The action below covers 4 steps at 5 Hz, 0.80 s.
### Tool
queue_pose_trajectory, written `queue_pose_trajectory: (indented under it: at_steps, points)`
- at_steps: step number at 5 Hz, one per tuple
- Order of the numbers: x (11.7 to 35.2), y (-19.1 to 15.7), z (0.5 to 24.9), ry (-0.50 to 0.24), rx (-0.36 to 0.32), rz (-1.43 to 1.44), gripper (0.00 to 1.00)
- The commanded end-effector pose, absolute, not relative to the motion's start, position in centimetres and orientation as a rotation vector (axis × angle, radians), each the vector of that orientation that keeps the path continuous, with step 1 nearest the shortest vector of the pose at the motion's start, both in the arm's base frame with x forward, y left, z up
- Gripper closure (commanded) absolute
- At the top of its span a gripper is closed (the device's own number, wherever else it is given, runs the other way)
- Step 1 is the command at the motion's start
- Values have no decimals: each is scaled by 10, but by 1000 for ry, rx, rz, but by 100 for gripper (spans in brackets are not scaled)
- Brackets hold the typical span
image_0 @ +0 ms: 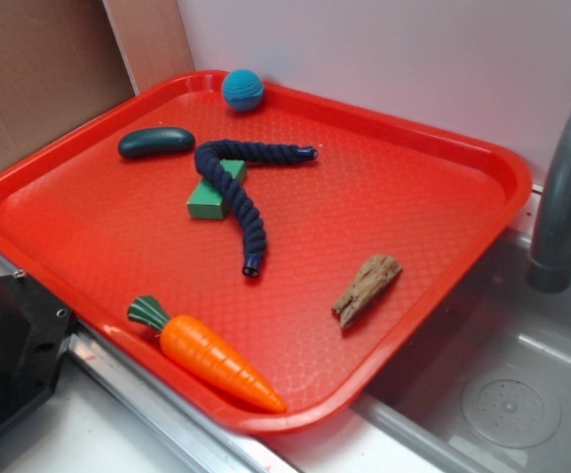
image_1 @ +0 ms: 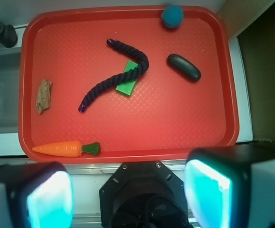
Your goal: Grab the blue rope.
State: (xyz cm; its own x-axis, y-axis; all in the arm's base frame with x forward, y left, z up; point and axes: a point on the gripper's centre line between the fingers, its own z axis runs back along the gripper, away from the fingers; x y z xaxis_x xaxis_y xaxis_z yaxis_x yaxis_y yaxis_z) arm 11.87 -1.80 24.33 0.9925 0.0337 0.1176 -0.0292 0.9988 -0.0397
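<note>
Blue rope: mid-tray, bent, draped over green block. Soft, limp, light; twisted surface grips well. Grasp free straight section below block. Fingers spread apart, empty, well short of rope.

Black gripper, teal-glowing pads

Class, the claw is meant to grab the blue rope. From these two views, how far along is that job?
Nothing looks done yet. The blue rope lies curved on the red tray, draped over the green block, untouched. The claw is open, high above the tray's near edge, holding nothing. Left: move over the rope, descend, close on it and lift.
</note>
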Motion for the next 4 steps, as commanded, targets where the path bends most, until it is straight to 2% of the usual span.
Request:
queue_pose_trajectory:
  at_steps: [1,2,3,4]
  points:
    - [119,-18,243,-119,-38,32,0]
    - [136,-32,196,-124,-112,37,0]
    - [170,-42,158,-123,-137,183,0]
    - [206,-48,121,-147,-123,350,0]
